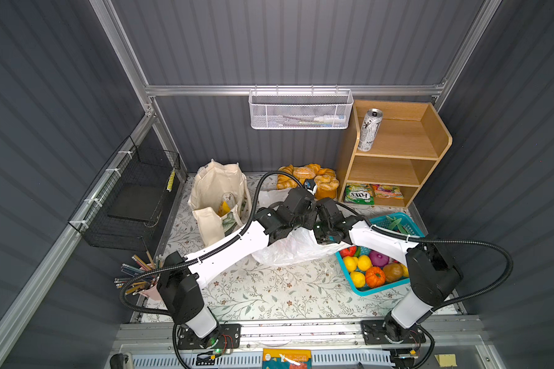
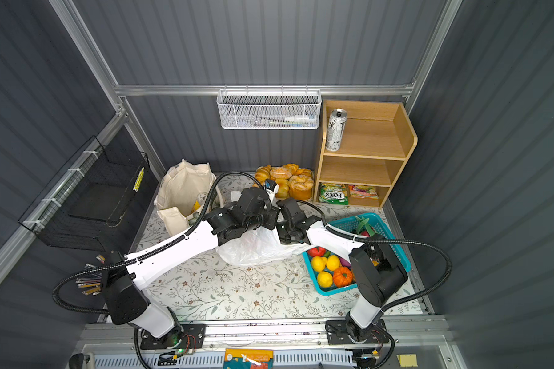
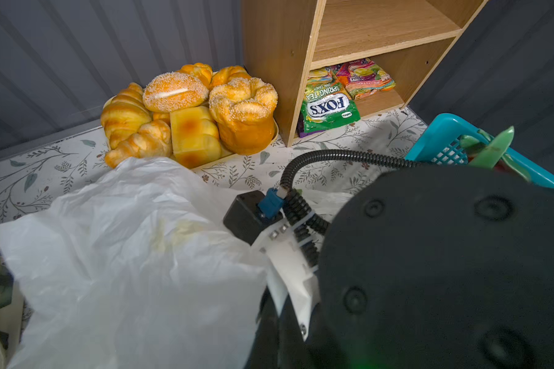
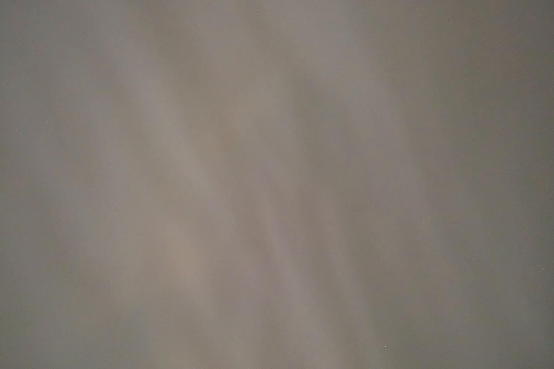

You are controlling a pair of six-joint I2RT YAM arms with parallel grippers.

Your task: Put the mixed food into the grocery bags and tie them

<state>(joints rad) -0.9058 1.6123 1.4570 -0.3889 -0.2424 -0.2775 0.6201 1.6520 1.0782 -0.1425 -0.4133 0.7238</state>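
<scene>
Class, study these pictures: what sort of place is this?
Probably a mock pantry corner inside a robot test cell: bread rolls, a turquoise basket of fruit and a wooden shelf holding a drink can, between grey corrugated walls, with two robot arms.

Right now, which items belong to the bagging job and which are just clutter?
Job: turquoise basket of fruit, canvas tote, plastic bag, yellow packet inside the tote, dragon fruit.
Clutter: bread rolls, sweet packets, drink can, pencil cup.
</scene>
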